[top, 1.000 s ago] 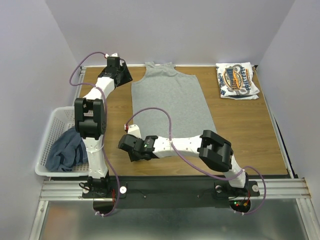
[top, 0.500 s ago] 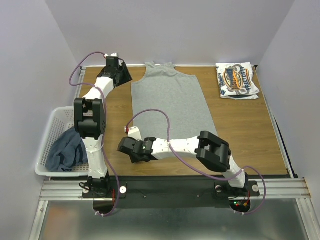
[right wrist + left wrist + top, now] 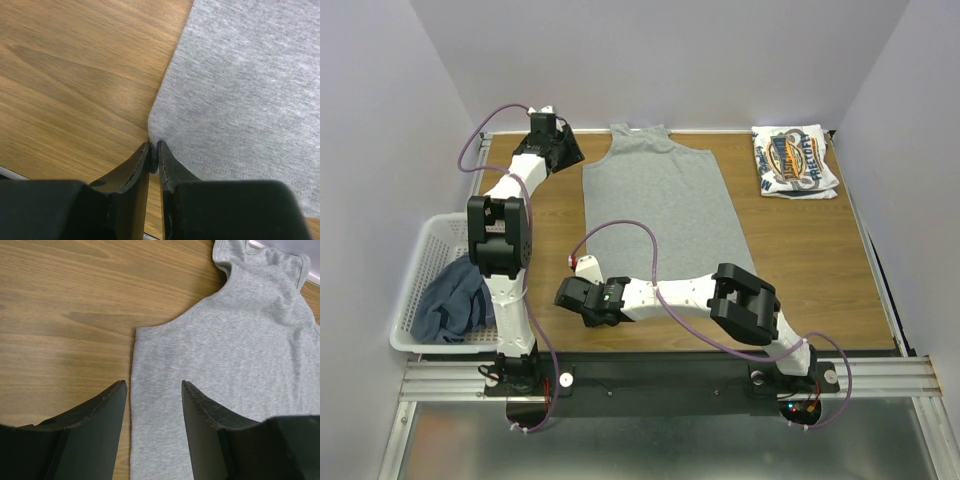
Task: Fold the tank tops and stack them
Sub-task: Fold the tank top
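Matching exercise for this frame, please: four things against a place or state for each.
1. grey tank top
2. printed white tank top
3. dark blue tank top
4. left gripper

A. heaped in the basket
B. folded, far right corner of the table
C. open, at the far left
D. spread flat mid-table

Pairs: 1-D, 2-B, 3-A, 4-C

In the top view, the right gripper (image 3: 572, 298) covers the lower left corner of the grey tank top (image 3: 660, 200). In the right wrist view its fingers (image 3: 135, 170) meet at that corner; whether cloth sits between them cannot be told. At left, the left arm (image 3: 500, 240) hides part of the dark blue tank top (image 3: 445, 300) and the basket (image 3: 425, 240). The white tank top (image 3: 795, 160) bears print too small to read.
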Controlling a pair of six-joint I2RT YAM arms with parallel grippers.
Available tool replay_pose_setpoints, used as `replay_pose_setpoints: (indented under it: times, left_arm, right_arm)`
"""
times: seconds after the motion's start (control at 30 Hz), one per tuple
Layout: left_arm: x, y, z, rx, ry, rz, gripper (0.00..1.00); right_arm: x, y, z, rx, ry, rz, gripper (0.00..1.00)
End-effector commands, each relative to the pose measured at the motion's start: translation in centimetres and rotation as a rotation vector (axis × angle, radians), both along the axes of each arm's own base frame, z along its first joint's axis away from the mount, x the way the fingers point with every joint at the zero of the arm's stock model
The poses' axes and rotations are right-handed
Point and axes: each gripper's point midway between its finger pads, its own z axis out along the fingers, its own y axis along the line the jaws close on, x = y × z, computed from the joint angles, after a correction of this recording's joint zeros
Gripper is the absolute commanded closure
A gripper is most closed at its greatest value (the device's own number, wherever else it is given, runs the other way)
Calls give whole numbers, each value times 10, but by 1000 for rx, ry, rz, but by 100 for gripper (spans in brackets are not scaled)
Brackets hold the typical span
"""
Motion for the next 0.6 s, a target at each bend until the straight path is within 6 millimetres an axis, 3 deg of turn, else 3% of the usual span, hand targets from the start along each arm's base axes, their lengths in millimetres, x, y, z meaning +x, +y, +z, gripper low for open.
replay_pose_setpoints:
  times: [0.0, 0.3, 0.57]
  left_arm:
    - [13, 1, 26, -15, -82, -9, 41]
    - [18, 6, 17, -15, -74, 30, 41]
    - [17, 15, -5, -7, -31, 94, 42]
  right_arm:
    - [-1, 2, 12, 20, -21, -5, 83]
    - [-12, -11, 19, 41, 6, 31, 90]
    - [-26, -24, 32, 104, 39, 67, 91]
